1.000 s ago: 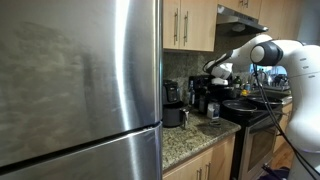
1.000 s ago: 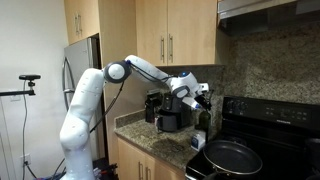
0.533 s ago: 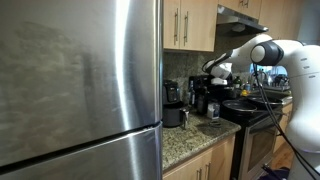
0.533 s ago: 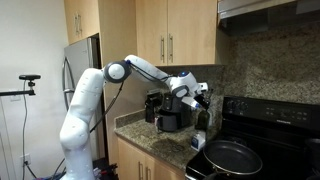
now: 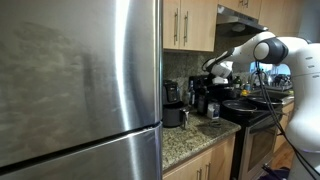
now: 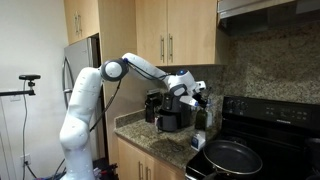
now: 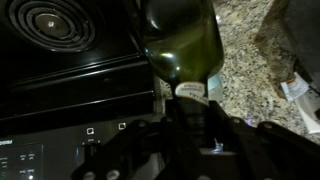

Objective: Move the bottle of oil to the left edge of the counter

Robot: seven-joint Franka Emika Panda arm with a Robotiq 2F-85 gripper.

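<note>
In the wrist view the bottle of oil (image 7: 185, 40), dark green glass with a pale band on its neck, stands on the speckled counter (image 7: 248, 60) beside the stove. My gripper (image 7: 190, 118) has its fingers closed around the bottle's neck and cap. In an exterior view the gripper (image 6: 194, 93) sits on top of the bottle (image 6: 204, 120) at the counter's (image 6: 150, 136) stove end. In an exterior view the gripper (image 5: 213, 72) hangs over the counter (image 5: 190, 142); the bottle is hard to pick out there.
The black stove top (image 7: 60, 50) with a dark pan (image 6: 232, 158) lies right next to the bottle. A black air fryer (image 6: 163, 110) and a short clear jar (image 6: 197, 142) stand close by. A steel fridge (image 5: 80, 90) bounds the counter's far end. Cabinets hang overhead.
The arm's upper links have shifted slightly. The gripper stays on the bottle's neck, and the bottle has shifted slightly left.
</note>
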